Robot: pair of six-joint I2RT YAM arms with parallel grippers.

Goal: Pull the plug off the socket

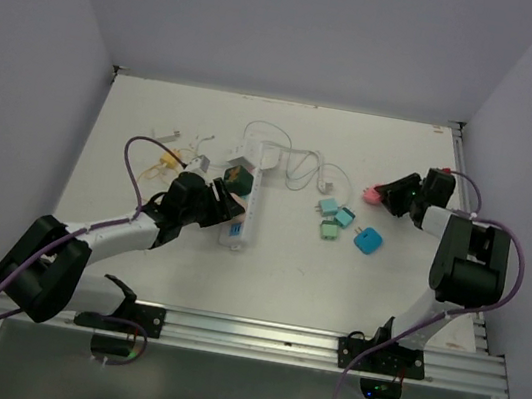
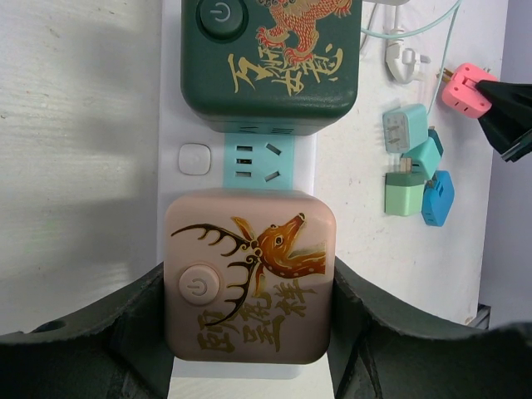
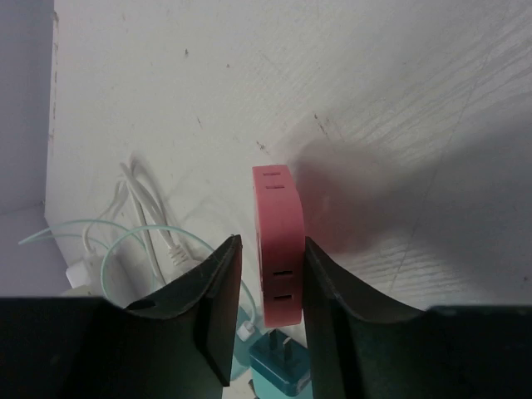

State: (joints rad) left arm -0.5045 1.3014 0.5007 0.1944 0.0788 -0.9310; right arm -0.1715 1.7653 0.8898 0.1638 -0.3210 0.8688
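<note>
Two grippers, top view: left gripper (image 1: 229, 207) at near end of power strip (image 1: 254, 196), left-centre of table (image 1: 332, 291); right gripper (image 1: 386, 193) far right.
Left wrist: fingers (image 2: 125, 332) clamp deer-printed plug (image 2: 249, 278), seated on strip.
Right wrist: narrow jaws open around pink adapter (image 3: 281, 233).

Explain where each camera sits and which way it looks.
Top external: above and behind, looking down on the white table; left arm, right arm show.
Left wrist: wrist-mounted, looks down at the peach deer-printed plug on the long white power strip; jaws flank it.
Right wrist: wrist-mounted, faces the table; jaws flank the pink cube adapter.
Shared: all three show that adapter.
</note>
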